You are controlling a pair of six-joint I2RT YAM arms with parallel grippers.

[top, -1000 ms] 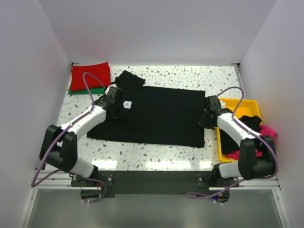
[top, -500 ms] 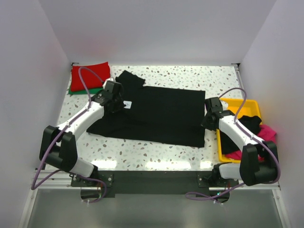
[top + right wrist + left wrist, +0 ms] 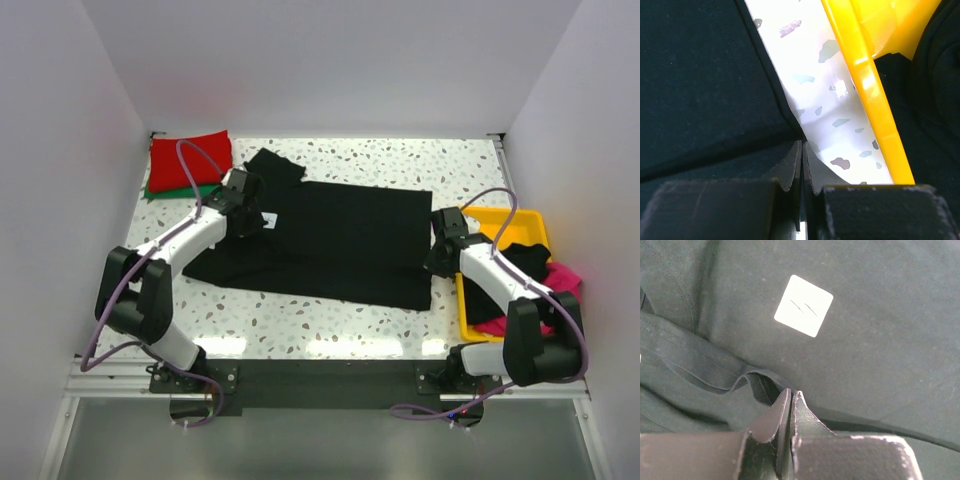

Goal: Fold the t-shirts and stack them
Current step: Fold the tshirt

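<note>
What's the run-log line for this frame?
stage: black t-shirt spread out | left claw: shut on it by neck label | right claw: shut on its hem edge beside yellow tray

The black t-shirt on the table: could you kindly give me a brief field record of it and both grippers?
garment: black t-shirt, spread on the table
label: white neck label, facing up
left gripper: shut, pinching cloth near the collar
right gripper: shut on the hem edge beside the yellow tray
stack: red t-shirt on green t-shirt, far left corner
</note>
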